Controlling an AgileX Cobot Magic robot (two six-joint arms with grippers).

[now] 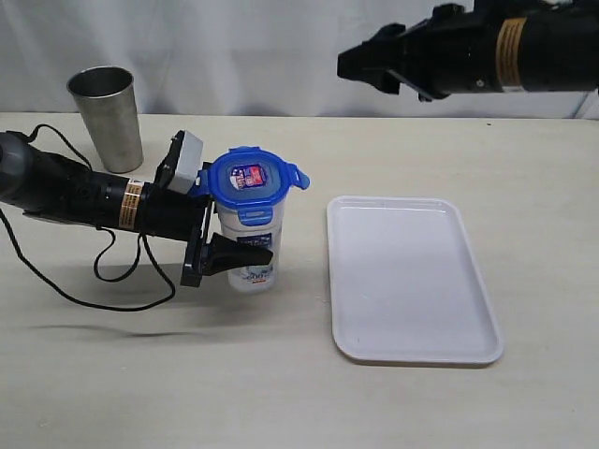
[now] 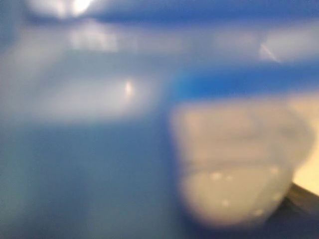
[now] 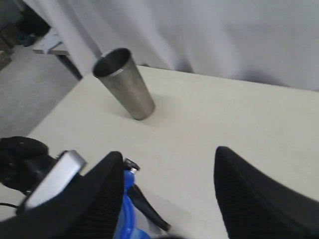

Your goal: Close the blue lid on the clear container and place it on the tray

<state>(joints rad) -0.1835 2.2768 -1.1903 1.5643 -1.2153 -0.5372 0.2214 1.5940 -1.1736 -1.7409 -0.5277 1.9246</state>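
While upright, blue lid [image 1: 251, 178] uppermost, clear container [image 1: 270, 229] tight in left gripper [image 1: 245, 245]; right gripper [image 1: 363, 65] agape, empty.

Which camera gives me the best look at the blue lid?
Exterior view: the blue lid shows whole atop the clear container. Left wrist is just blue blur; right wrist catches only a sliver.

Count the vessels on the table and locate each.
2. The steel cup stands at the back left; the clear container, blue lid on top, is left of the tray, in the left gripper.
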